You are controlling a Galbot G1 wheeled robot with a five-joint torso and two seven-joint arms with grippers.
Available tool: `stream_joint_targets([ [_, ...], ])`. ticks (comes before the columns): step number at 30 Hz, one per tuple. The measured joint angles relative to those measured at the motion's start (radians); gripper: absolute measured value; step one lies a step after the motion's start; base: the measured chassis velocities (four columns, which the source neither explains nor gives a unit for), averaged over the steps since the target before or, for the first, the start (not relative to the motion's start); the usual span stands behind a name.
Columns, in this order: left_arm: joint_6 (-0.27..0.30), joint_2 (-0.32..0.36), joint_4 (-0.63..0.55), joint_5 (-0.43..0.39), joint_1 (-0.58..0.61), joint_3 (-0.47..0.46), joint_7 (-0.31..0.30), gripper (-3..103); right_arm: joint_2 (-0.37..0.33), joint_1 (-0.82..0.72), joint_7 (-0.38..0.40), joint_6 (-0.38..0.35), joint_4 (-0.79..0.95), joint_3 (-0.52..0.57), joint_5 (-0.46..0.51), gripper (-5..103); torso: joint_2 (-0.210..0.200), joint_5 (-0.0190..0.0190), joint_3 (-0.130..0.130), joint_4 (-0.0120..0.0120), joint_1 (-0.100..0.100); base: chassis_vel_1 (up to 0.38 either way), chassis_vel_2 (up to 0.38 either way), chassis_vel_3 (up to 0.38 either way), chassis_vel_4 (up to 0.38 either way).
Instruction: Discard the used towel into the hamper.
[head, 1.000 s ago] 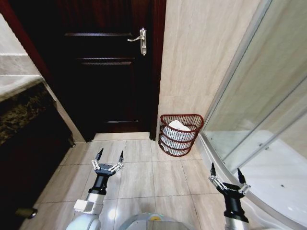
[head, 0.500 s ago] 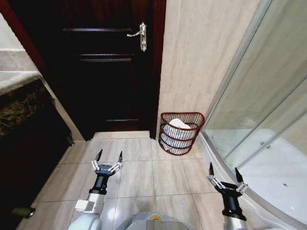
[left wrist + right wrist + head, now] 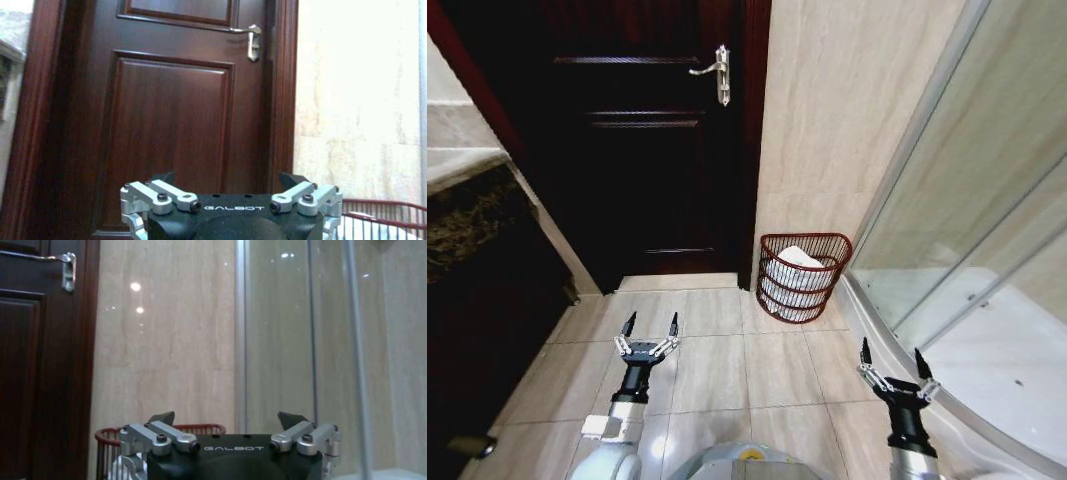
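While towel [image 3: 799, 259] fills hamper [image 3: 804, 276], right gripper [image 3: 893, 366] hovers well apart

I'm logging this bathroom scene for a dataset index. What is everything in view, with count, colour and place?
hamper: one, dark reddish-brown wire, on the floor against the beige wall, between the door and the shower enclosure.
towel: one, white, inside the hamper.
door: one, dark brown wood, shut, straight ahead left of the hamper.
door handle: one, silver lever, on the door's right edge.
shower enclosure: one, glass with silver frame, at the right.
counter: one, dark speckled stone, at the left.
floor tiles: beige, underfoot.
left gripper: one, black and silver, open, held low over the floor tiles.
right gripper: one, black and silver, open, held low near the shower enclosure.
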Motion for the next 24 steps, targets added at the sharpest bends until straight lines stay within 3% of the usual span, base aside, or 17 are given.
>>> stream_joint_targets([
  [24,0.001,0.006,-0.004,-0.003,0.002,0.000,0.016,100,0.006,-0.022,0.006,0.020,0.011,-0.008,-0.008,100,0.004,0.0000,0.003,-0.0002,0.001,-0.093,-0.094,-0.094,-0.093],
])
